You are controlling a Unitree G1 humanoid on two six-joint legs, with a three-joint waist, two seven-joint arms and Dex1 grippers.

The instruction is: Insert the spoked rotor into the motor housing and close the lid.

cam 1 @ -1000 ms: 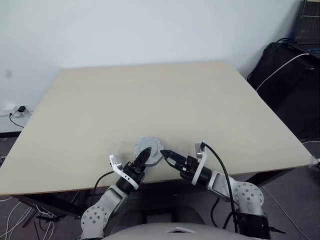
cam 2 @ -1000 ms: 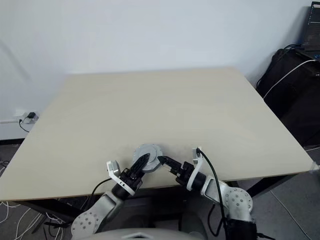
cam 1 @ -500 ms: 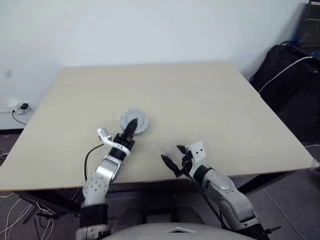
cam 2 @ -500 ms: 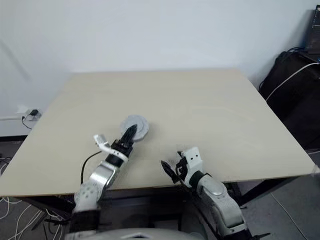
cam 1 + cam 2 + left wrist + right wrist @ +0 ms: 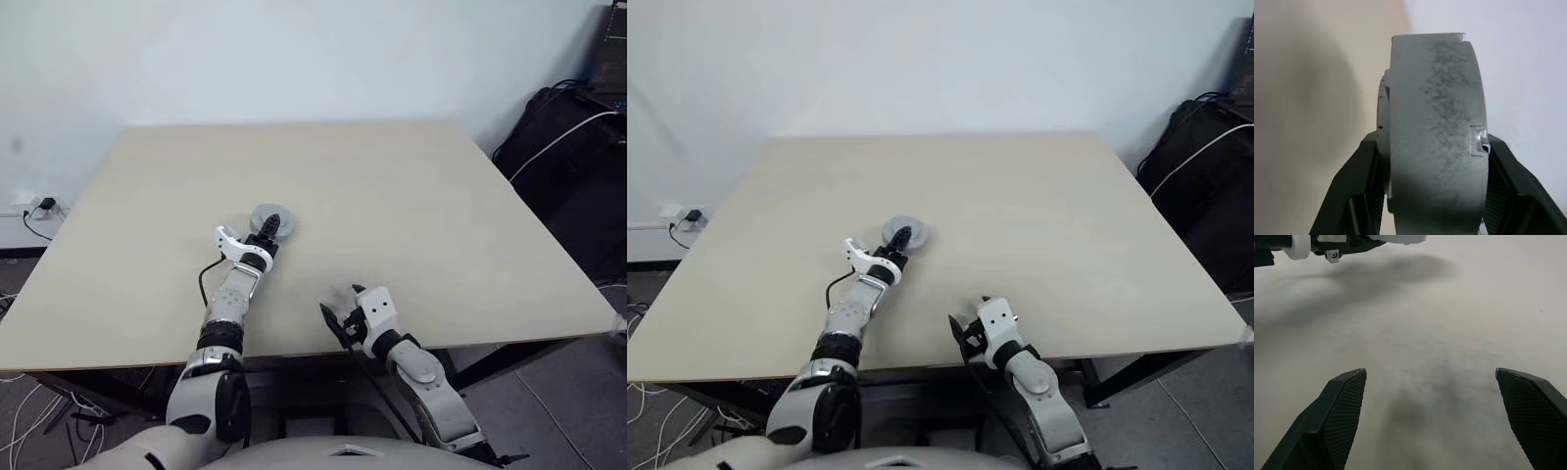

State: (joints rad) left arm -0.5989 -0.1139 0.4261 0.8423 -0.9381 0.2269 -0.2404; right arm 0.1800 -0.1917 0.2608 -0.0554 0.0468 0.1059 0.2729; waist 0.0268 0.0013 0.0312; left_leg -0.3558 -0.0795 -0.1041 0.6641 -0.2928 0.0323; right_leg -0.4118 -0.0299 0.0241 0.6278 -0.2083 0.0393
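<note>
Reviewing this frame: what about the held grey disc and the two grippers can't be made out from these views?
- Grey disc, left wrist view: edge-on between the left gripper fingers, so both faces are hidden, and whether it is a bare lid or the closed assembly.
- Same disc, head views: too small, partly covered by the fingers.
- Right gripper, open over the table: fingers cut off by the frame edge.

One grey disc (image 5: 268,224), one table (image 5: 392,196), two claws.
</note>
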